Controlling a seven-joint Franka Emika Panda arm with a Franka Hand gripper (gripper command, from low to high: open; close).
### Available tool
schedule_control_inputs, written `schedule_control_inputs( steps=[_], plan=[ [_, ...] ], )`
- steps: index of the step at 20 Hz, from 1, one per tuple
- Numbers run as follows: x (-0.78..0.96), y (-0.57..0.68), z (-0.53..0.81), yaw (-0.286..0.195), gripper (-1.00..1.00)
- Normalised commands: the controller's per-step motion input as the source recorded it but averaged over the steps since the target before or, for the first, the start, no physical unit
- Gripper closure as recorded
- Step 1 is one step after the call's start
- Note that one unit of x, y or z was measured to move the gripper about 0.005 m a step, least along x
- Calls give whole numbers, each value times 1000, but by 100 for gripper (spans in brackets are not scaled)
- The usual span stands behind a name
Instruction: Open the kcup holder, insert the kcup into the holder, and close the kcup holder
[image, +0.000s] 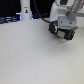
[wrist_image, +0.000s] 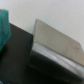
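My gripper (image: 64, 35) hangs low over the white table at the exterior view's upper right, with a dark blurred mass around its fingertips. Up close in the wrist view is a dark boxy body with a shiny grey panel, which I take for the kcup holder (wrist_image: 56, 44). Its drawer fronts and slot handles do not show. A teal-green shape (wrist_image: 4, 27) sits at the edge of the wrist view, too blurred to tell whether it is the kcup. My fingers do not show in the wrist view.
A white bottle-shaped object (image: 25, 10) stands at the back of the white table (image: 30, 55), toward the exterior view's left, against a dark cluttered background. A black cable runs from the back to the arm.
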Motion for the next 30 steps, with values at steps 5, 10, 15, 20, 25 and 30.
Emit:
schedule_control_inputs(
  steps=[5, 10, 15, 20, 25, 30],
  plan=[
    [-588, 654, -12, 51, -100],
    [-742, 663, -2, 19, -100],
    [-935, 561, -14, 4, -100],
    [-941, 581, -14, 2, -100],
    [-265, 296, 382, -3, -100],
    [106, 38, 334, -9, -100]
  ],
)
